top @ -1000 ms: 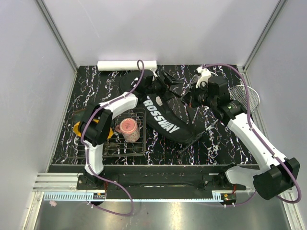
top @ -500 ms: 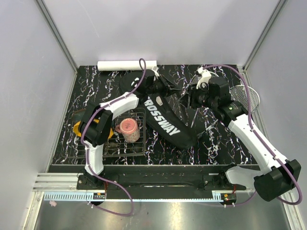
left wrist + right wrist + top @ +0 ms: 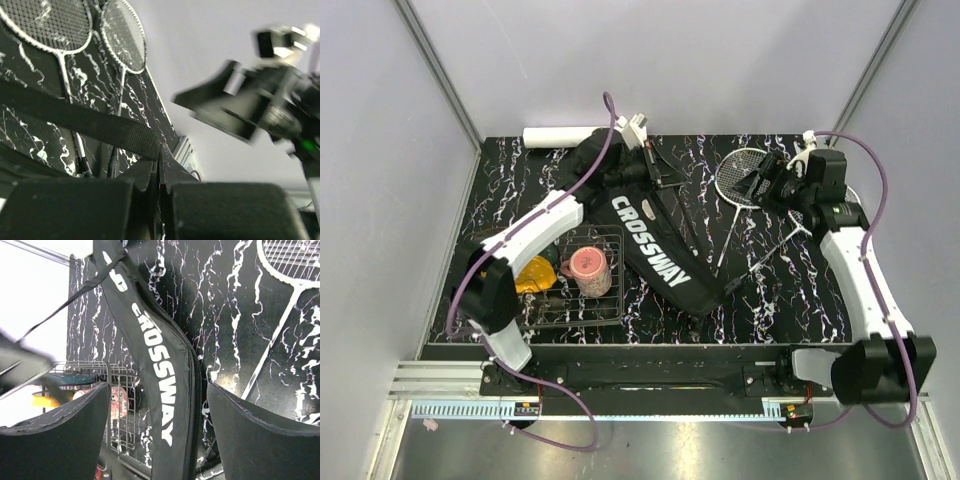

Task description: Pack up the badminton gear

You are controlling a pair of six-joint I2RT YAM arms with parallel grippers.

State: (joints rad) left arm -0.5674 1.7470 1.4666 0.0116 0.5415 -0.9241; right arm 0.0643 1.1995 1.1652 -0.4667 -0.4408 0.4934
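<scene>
**Current step.** Judged to be bag preparation; no gear is packed yet. The long black fabric "CROSSWAY" bag [image 3: 655, 250] lies diagonally across the bench centre, from the far edge toward the near edge. The left gripper [image 3: 647, 153] is at the bag's far end, with its pads pinched together on the black webbing strap [image 3: 85, 122], which is pulled taut. The right gripper [image 3: 157, 390] is spread wide with nothing between its fingers. It hovers over the right half of the bench.

**Item locations.**
- The two white-strung oval rackets with thin white shafts [image 3: 47, 25] lie side by side on the bench between the bag and the right edge, outside the bag.
- The white cylindrical tube [image 3: 560, 135] lies along the far edge, near the far-left corner.
- No shuttlecocks can be made out.

**Next move.** Whether the bag's zip is open cannot be determined. The bag mouth probably needs to be opened while the strap is held. The right gripper should then descend onto a racket shaft and close on it.
</scene>
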